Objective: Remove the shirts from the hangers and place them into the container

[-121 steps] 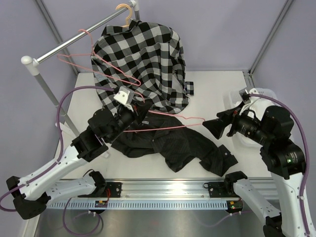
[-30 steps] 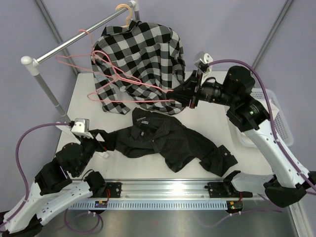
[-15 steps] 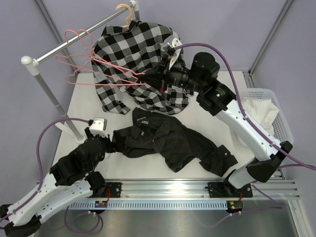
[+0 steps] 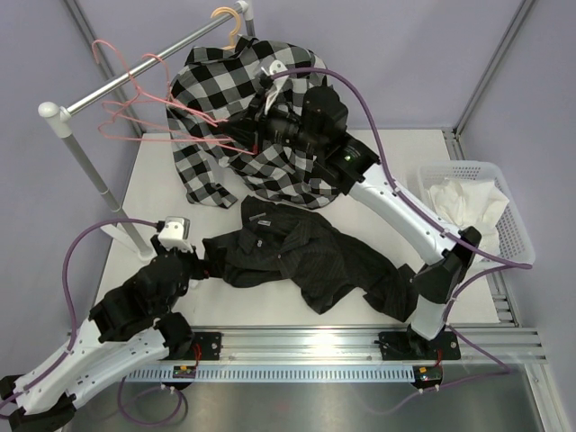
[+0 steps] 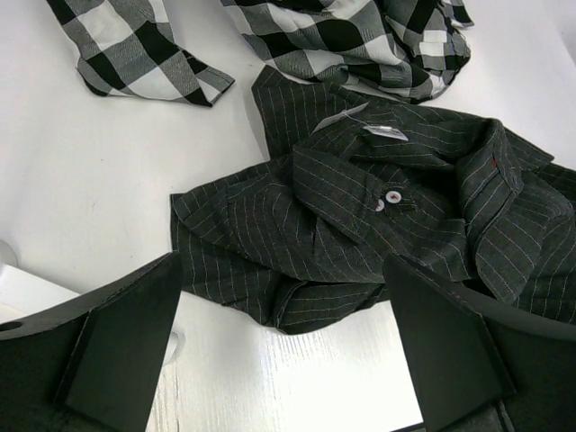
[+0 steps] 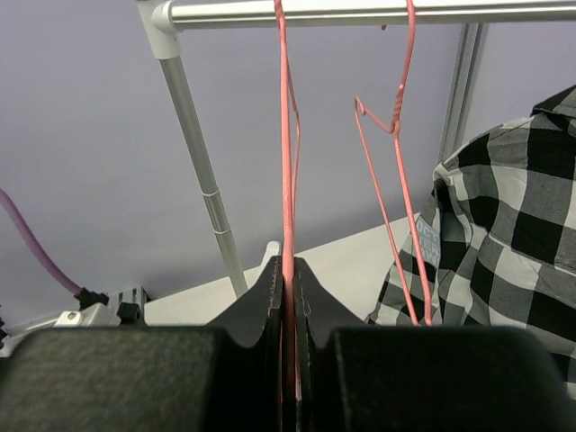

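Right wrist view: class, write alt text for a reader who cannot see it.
The right hand is shut on a pink wire hanger that rises to the silver rail. A second pink hanger hangs right of it, beside a black-and-white checked shirt.

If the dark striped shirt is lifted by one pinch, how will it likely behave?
The dark striped shirt lies crumpled in soft folds, so it is probably floppy and would sag. Its sleeve sprawls far across the table, so that part would likely drag behind.

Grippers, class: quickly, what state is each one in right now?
Left gripper: open, holding nothing.
Right gripper: closed on a thin pink wire hanger.
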`<control>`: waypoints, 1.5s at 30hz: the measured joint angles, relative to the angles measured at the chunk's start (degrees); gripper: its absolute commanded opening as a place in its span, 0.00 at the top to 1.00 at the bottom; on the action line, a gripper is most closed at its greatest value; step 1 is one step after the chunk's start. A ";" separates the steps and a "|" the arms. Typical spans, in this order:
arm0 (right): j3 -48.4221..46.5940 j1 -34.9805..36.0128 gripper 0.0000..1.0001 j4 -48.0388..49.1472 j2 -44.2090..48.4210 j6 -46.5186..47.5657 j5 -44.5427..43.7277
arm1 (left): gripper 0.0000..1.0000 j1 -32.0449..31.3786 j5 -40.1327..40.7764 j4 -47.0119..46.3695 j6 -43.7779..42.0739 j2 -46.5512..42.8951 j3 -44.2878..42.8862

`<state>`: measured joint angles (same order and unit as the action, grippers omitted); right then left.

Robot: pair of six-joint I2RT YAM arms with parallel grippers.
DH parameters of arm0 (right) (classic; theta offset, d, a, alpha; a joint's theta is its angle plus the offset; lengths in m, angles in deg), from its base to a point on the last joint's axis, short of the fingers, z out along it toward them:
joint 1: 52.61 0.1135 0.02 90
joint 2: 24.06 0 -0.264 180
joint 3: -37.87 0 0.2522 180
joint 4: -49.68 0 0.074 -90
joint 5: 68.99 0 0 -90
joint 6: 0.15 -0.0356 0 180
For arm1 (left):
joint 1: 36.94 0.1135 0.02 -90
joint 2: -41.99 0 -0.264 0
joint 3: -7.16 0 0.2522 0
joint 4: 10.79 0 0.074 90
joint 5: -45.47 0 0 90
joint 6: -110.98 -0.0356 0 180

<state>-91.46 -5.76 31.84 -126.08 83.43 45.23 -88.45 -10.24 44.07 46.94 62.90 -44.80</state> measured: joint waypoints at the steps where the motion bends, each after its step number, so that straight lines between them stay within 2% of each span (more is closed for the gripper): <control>1: -0.31 0.20 1.00 0.02 -0.81 -0.04 -0.26 | 0.01 -0.02 0.07 0.02 0.02 -0.09 0.13; 9: 2.19 1.62 1.00 1.55 -3.74 -0.46 -1.36 | 0.01 0.00 0.52 0.02 0.07 -0.61 0.35; 12: 4.98 2.03 0.93 3.02 -3.54 -0.48 -1.57 | 0.01 0.00 0.59 0.02 0.07 -0.61 0.35; 13: 5.97 2.16 0.89 3.08 -3.45 -0.48 -1.66 | 0.01 0.00 0.61 0.02 0.07 -0.59 0.35; 14: 6.86 2.27 0.77 3.21 -3.37 -0.48 -1.68 | 0.01 0.00 0.61 0.02 0.07 -0.59 0.35; 17: 9.35 2.47 0.53 2.71 -2.73 -0.57 -2.12 | 0.01 0.00 0.66 0.02 0.07 -0.59 0.35; 20: 10.84 2.51 0.42 0.96 -1.42 0.07 -2.56 | 0.01 0.00 0.68 0.02 0.07 -0.59 0.35; 21: 11.39 2.54 0.32 0.22 -0.63 0.59 -2.71 | 0.01 0.00 0.68 0.02 0.07 -0.59 0.35; 24: 11.96 2.56 0.20 -3.15 1.95 2.10 -3.87 | 0.01 0.00 0.68 0.02 0.07 -0.59 0.35; 28: 14.86 2.58 0.02 -6.62 8.85 3.56 -7.15 | 0.01 0.00 0.70 0.02 0.07 -0.59 0.35; 33: 22.12 2.78 0.01 -11.23 19.43 3.43 -15.80 | 0.01 0.00 0.72 0.02 0.09 -0.61 0.35; 37: 29.73 2.75 0.00 -14.10 24.37 0.92 -22.53 | 0.01 0.00 0.74 0.02 0.09 -0.59 0.35; 45: 49.18 2.78 0.00 -17.86 20.87 -7.54 -26.73 | 0.01 0.00 0.74 0.02 0.11 -0.59 0.35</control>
<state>-42.28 -2.99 13.99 -105.20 75.89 18.50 -88.45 -9.50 44.09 47.05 62.31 -44.45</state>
